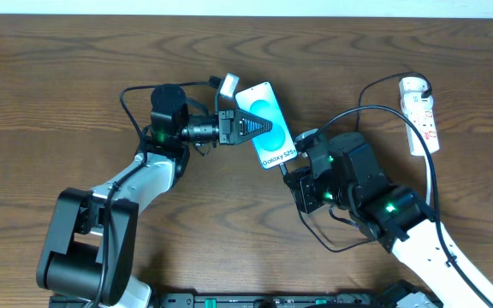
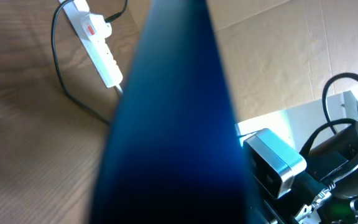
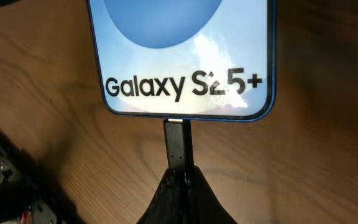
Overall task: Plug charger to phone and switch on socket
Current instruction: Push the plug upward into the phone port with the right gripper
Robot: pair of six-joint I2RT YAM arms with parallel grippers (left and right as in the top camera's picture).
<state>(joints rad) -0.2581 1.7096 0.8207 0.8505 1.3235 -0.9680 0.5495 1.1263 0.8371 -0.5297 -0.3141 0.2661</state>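
- The phone (image 1: 272,128) sits in the upper middle of the overhead view, lifted off the table (image 1: 58,77) and tilted, screen up. "Galaxy S25+" is printed near its lower edge.
- The left gripper (image 1: 259,126) reaches in from the left. Its black fingers are clamped on the phone, one lying across the screen. In the left wrist view the phone (image 2: 173,124) shows only as a blurred dark blue band down the middle of the frame.
- The charger (image 3: 179,146) meets the middle of the phone's (image 3: 179,56) lower edge. A sliver of silver tip shows at the join, so I cannot tell whether it is fully seated.
- The right gripper (image 3: 179,193), at the bottom centre of its own view, is closed tight on the plug body.
- The black cable (image 1: 375,107) arcs from the right arm toward the upper right.
- The socket (image 1: 422,115) lies flat at the upper right, well apart from the phone. A white adapter sits in its rounded end.
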